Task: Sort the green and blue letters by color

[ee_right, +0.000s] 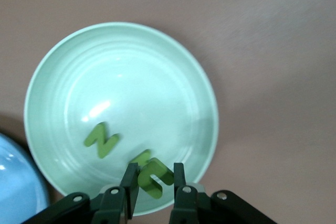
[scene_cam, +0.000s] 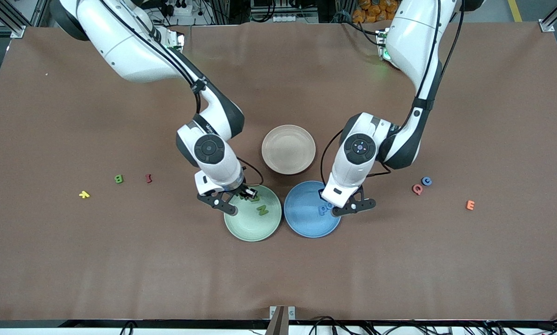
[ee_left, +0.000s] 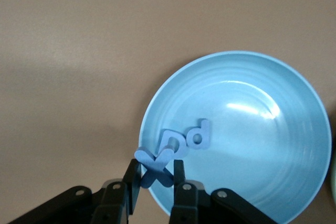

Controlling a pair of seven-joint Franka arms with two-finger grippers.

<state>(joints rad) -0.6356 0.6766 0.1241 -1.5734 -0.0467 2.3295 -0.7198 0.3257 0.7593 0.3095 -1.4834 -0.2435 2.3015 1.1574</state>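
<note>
Front view: right claw [scene_cam: 247,192] hangs over the green plate [scene_cam: 253,214] at its 11 o'clock rim, clamped on a green letter [scene_cam: 253,196]. Green N [scene_cam: 262,210] lies in that plate near centre. Left claw [scene_cam: 338,208] is over the blue plate [scene_cam: 312,209] at its 3 o'clock rim; blue P [scene_cam: 324,210] lies in the plate just beside it. Beige plate [scene_cam: 288,149] sits at 12 o'clock of the pair, farther from the camera. Toward the right arm's end of the bench [scene_cam: 74,256]: yellow letter [scene_cam: 84,194], green B [scene_cam: 118,178], dark-red I [scene_cam: 149,177]. Toward the left arm's end: pink Q [scene_cam: 417,189] touching blue C [scene_cam: 427,181], orange E [scene_cam: 470,204] apart.

Left wrist view: left claw [ee_left: 157,178] is closed on a blue X [ee_left: 153,166] above the blue plate's [ee_left: 273,145] rim. Two blue letters, reading "D" [ee_left: 176,143] and "d" [ee_left: 200,135], lie in the plate.

Right wrist view: right claw [ee_right: 156,183] grips the green letter [ee_right: 154,173], shape unclear, over the green plate [ee_right: 126,87]; N [ee_right: 102,139] lies flat inside.
</note>
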